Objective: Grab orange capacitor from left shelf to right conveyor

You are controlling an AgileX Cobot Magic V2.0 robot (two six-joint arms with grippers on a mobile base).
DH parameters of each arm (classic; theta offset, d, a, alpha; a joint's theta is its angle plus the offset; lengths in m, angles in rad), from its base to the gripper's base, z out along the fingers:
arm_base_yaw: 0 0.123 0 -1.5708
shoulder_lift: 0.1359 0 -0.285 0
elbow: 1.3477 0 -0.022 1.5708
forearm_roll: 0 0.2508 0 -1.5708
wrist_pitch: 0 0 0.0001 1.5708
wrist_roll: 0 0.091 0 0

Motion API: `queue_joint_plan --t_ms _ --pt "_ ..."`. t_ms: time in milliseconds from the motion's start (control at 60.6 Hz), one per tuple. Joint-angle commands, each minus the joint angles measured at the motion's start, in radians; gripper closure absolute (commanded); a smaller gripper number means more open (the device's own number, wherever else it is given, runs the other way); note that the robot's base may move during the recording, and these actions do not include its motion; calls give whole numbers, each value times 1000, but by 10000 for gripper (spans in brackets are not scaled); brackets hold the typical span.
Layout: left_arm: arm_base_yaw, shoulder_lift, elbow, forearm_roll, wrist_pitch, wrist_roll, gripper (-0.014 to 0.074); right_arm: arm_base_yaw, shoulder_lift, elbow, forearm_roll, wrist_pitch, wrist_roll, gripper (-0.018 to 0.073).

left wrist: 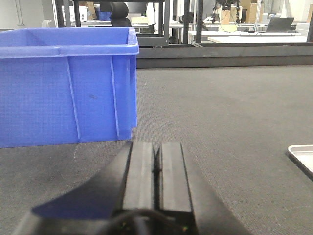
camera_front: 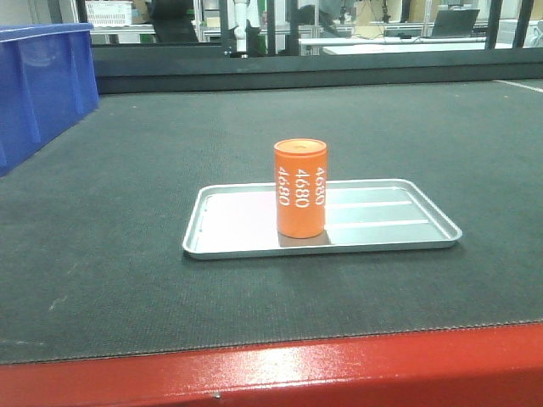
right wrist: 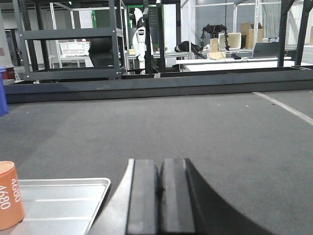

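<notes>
The orange capacitor (camera_front: 300, 188) stands upright in a shallow silver tray (camera_front: 229, 222) that lies on the dark conveyor belt (camera_front: 127, 170) with its red front edge (camera_front: 339, 369). Its side also shows at the left edge of the right wrist view (right wrist: 9, 195). My left gripper (left wrist: 156, 145) is shut and empty, low over the belt beside a blue bin. My right gripper (right wrist: 160, 162) is shut and empty, to the right of the tray (right wrist: 63, 200). The left shelf is out of view. Neither gripper shows in the front view.
A blue plastic bin (camera_front: 38, 85) stands on the belt at the far left and fills the left wrist view's left half (left wrist: 63, 83). The tray's corner shows at that view's right edge (left wrist: 303, 154). Dark racks (right wrist: 73, 44) and desks stand behind the belt.
</notes>
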State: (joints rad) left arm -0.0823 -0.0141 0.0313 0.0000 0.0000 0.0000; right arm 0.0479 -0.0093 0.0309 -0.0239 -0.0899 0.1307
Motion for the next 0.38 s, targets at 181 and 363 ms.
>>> queue_joint_plan --t_ms 181,363 --pt "-3 10 -6 -5 -89 0 701 -4 -21 2 -8 -94 -9 503" --pt "-3 10 -6 -5 -89 0 701 -4 -21 2 -8 -94 -9 503"
